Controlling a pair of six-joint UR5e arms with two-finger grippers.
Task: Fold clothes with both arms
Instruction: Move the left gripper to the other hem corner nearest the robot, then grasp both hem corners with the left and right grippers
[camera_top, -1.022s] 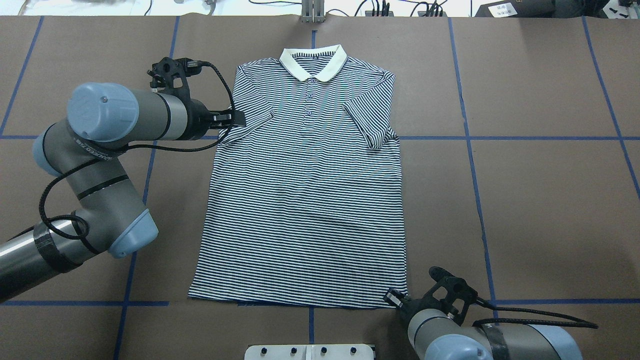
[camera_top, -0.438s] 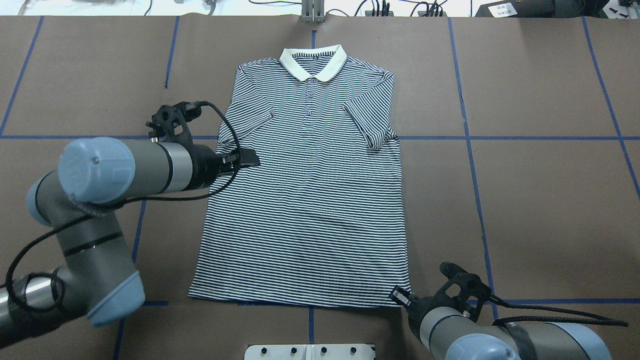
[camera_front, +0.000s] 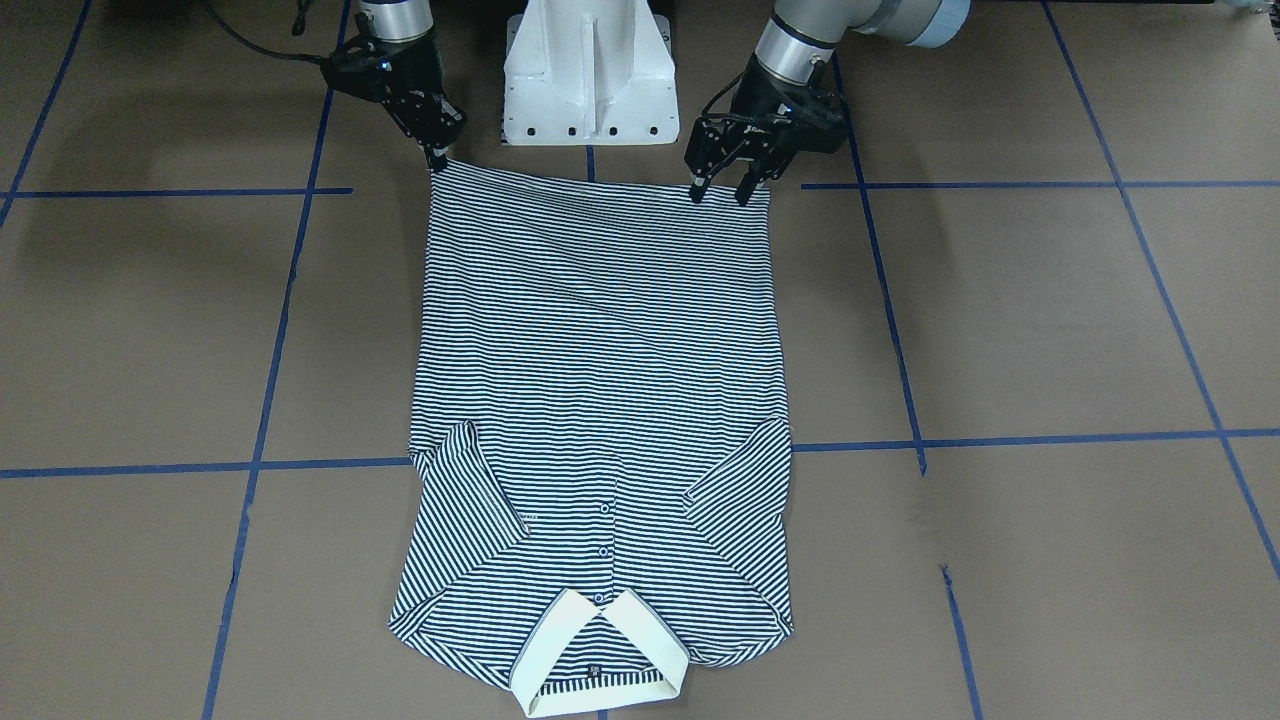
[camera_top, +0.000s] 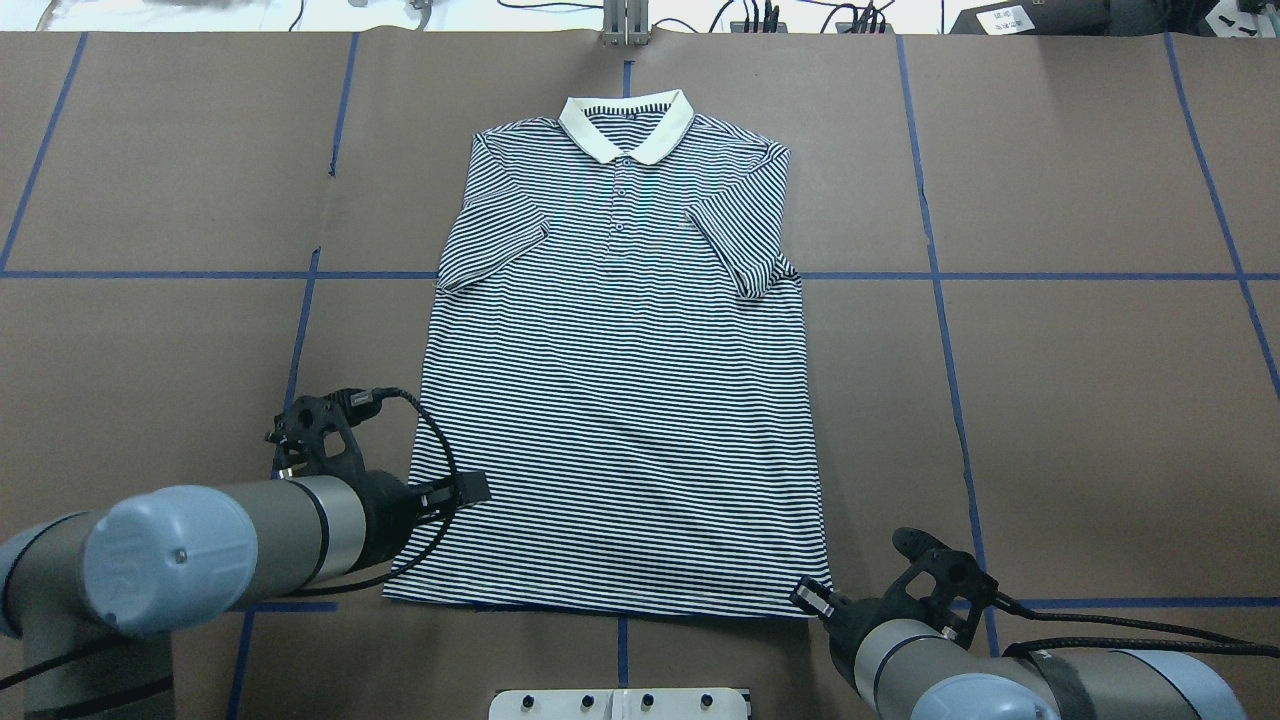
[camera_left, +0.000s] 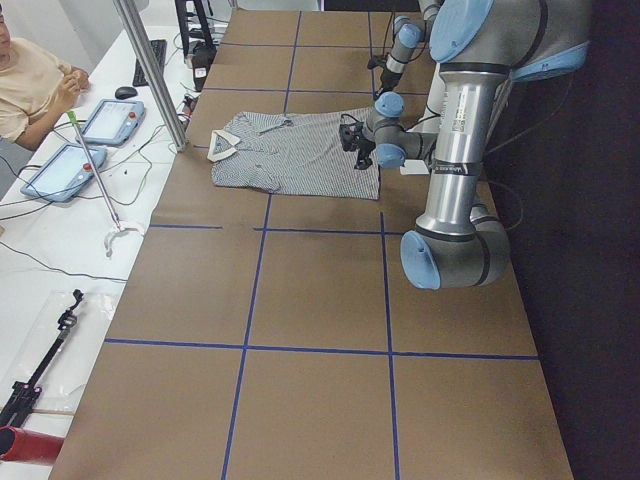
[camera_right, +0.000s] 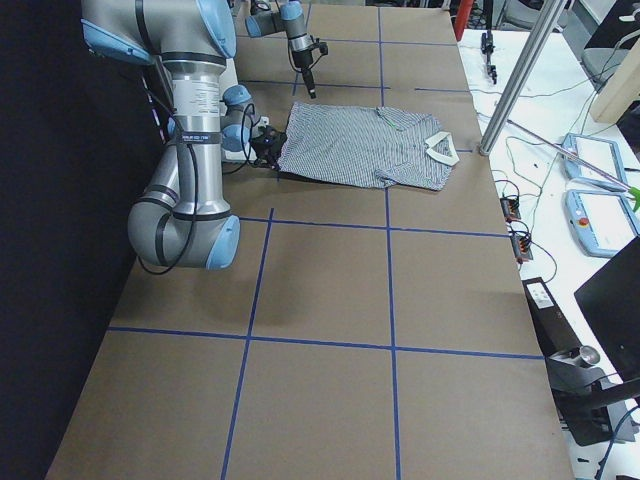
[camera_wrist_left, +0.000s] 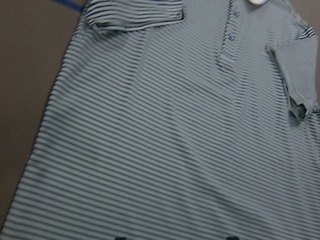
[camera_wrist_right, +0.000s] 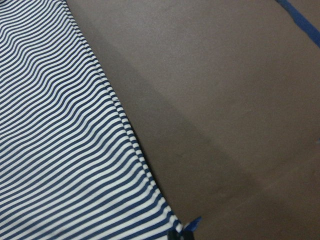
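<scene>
The striped polo shirt lies flat, front up, cream collar at the far end and both sleeves folded in. My left gripper is open and hovers over the shirt's lower left side near the hem; in the front view its fingers stand spread above that hem corner. The left wrist view shows the shirt below. My right gripper is shut on the shirt's right hem corner, as the front view shows. The right wrist view shows the shirt's side edge.
The white pedestal base stands just behind the hem, between the arms. Brown table paper with blue tape lines surrounds the shirt. A metal post and an operator with tablets are beyond the collar end.
My left arm has swept from the shirt's left sleeve back along its side to near the hem. My right gripper has lifted slightly, and the hem corner has moved with it.
</scene>
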